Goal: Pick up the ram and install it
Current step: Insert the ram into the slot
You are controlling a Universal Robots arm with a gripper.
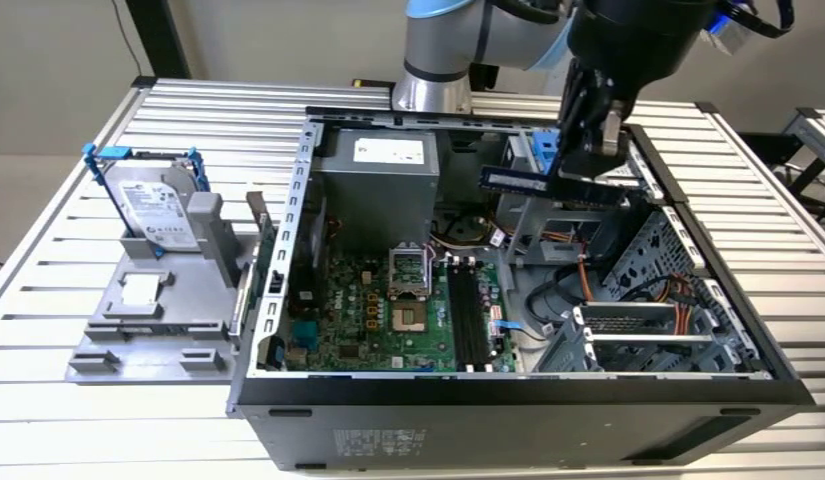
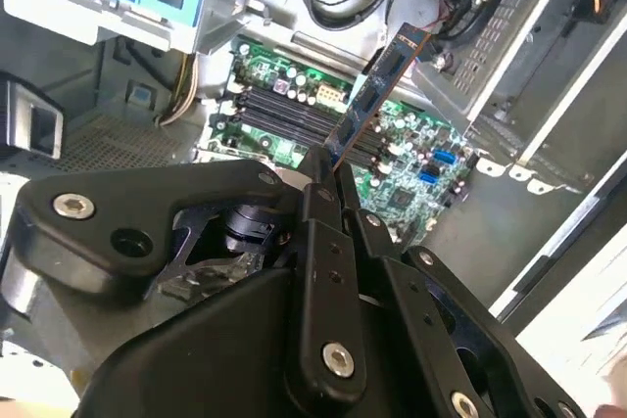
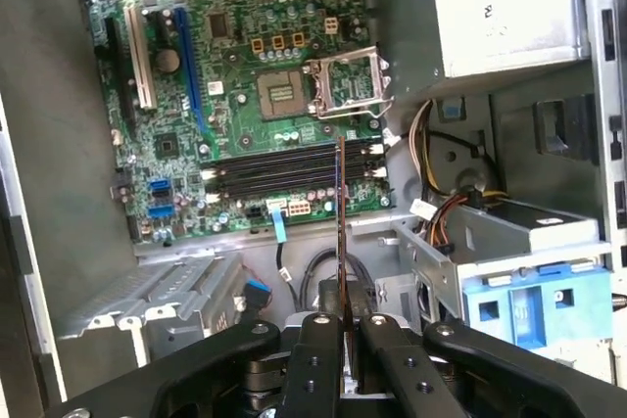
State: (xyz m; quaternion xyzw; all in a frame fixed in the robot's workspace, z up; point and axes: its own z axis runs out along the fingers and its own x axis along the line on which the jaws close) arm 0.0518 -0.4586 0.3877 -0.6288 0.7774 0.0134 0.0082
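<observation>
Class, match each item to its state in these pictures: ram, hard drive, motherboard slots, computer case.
Column 1
1 ram
2 hard drive
3 motherboard slots
4 computer case

Column 2
A standing outside the case in a grey holder
B side open, inside exposed
C clamped in the gripper over the open case
D black and empty on the green board

Pairs: 1-C, 2-A, 3-D, 4-B

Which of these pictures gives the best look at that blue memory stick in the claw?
The exterior view: the ram shows its long blue side, held in the claw above the open case. The second wrist view shows it slanted; the first wrist view, edge-on, a thin line.
</observation>
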